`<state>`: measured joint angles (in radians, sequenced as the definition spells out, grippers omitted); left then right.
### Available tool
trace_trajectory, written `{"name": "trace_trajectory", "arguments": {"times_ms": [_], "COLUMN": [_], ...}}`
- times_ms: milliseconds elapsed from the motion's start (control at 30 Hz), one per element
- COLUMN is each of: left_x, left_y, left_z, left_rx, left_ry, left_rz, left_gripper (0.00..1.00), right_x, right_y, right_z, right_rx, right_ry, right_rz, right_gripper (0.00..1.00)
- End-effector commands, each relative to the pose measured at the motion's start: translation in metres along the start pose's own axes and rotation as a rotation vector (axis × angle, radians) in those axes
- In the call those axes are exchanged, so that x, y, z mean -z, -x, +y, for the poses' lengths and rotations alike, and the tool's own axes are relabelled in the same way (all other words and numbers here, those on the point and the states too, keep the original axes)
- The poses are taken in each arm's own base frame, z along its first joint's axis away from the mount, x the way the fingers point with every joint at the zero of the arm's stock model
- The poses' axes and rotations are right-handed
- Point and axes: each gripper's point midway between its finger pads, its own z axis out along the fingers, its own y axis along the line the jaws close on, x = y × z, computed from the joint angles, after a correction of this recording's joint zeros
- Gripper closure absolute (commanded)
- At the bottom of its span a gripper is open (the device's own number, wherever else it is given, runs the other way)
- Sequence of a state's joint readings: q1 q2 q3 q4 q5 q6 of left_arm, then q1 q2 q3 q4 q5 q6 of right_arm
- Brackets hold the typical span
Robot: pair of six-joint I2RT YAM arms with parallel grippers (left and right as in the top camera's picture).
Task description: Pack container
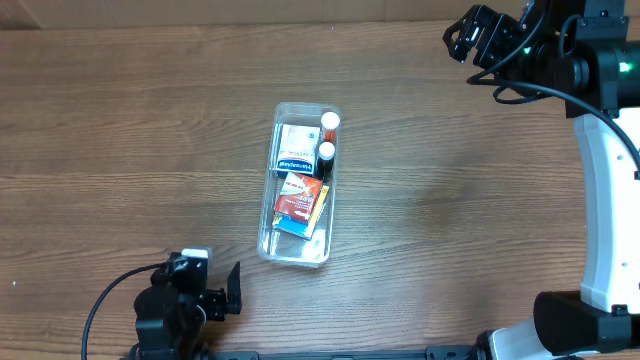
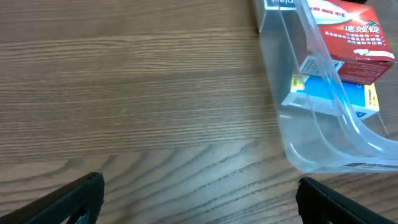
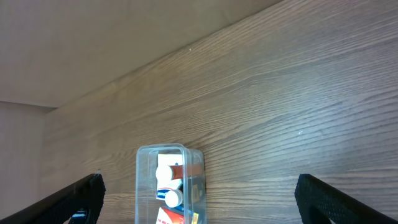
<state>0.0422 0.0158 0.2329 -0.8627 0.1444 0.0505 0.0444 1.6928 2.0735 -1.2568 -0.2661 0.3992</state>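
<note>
The container, a long clear plastic bin, lies in the middle of the wooden table. Inside it are a white and blue box, two white-capped bottles, a red box and a blue and yellow box. My left gripper is open and empty at the table's front, left of the container's near end. My right gripper is open and empty, high at the back right, far from the container. The container's near corner shows in the left wrist view; its far end shows in the right wrist view.
The right arm's white base and links stand along the table's right side. A black cable loops at the left arm. Bare wood surrounds the container on all sides.
</note>
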Motion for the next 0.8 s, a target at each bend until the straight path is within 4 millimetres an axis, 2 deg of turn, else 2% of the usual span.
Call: {"name": "trace_trajectory", "arguments": {"times_ms": [0, 133, 167, 200, 267, 300, 367, 433, 500, 567, 633, 667, 767], "left_x": [0.0, 0.0, 0.0, 0.0, 0.0, 0.0, 0.0, 0.0, 0.0, 0.0, 0.0, 0.0, 0.0], "left_y": [0.0, 0.0, 0.0, 0.0, 0.0, 0.0, 0.0, 0.0, 0.0, 0.0, 0.0, 0.0, 0.0], "left_z": [0.0, 0.0, 0.0, 0.0, 0.0, 0.0, 0.0, 0.0, 0.0, 0.0, 0.0, 0.0, 0.0], "left_rx": [0.026, 0.026, 0.026, 0.025, 0.025, 0.026, 0.025, 0.026, 0.026, 0.026, 0.025, 0.026, 0.025], "left_ry": [-0.005, -0.005, -0.005, -0.005, -0.005, -0.005, -0.005, -0.005, -0.005, -0.005, -0.005, -0.004, -0.005], "left_rz": [-0.007, -0.007, -0.007, -0.008, -0.008, -0.007, -0.008, -0.007, -0.007, -0.007, -0.008, -0.007, -0.008], "left_gripper": [0.0, 0.0, 0.0, 0.0, 0.0, 0.0, 0.0, 0.0, 0.0, 0.0, 0.0, 0.0, 0.0], "right_x": [0.007, 0.007, 0.008, 0.02, 0.045, 0.058, 0.073, 0.079, 0.076, 0.07, 0.065, 0.062, 0.05], "right_y": [0.004, 0.004, 0.003, 0.012, 0.01, 0.006, -0.006, -0.021, -0.061, -0.111, -0.146, -0.161, -0.187], "right_z": [0.003, 0.002, -0.005, -0.018, -0.018, -0.016, -0.017, -0.031, -0.059, -0.086, -0.107, -0.116, -0.134], "right_rx": [0.002, 0.007, 0.03, 0.068, 0.183, 0.257, 0.361, 0.382, 0.39, 0.375, 0.353, 0.355, 0.321], "right_ry": [0.015, 0.009, -0.032, -0.116, -0.143, -0.136, -0.119, -0.134, -0.137, -0.1, -0.089, -0.086, -0.072], "right_rz": [-0.02, -0.019, -0.024, -0.088, -0.138, -0.166, -0.24, -0.332, -0.444, -0.535, -0.573, -0.584, -0.609], "right_gripper": [0.0, 0.0, 0.0, 0.0, 0.0, 0.0, 0.0, 0.0, 0.0, 0.0, 0.0, 0.0, 0.0]}}
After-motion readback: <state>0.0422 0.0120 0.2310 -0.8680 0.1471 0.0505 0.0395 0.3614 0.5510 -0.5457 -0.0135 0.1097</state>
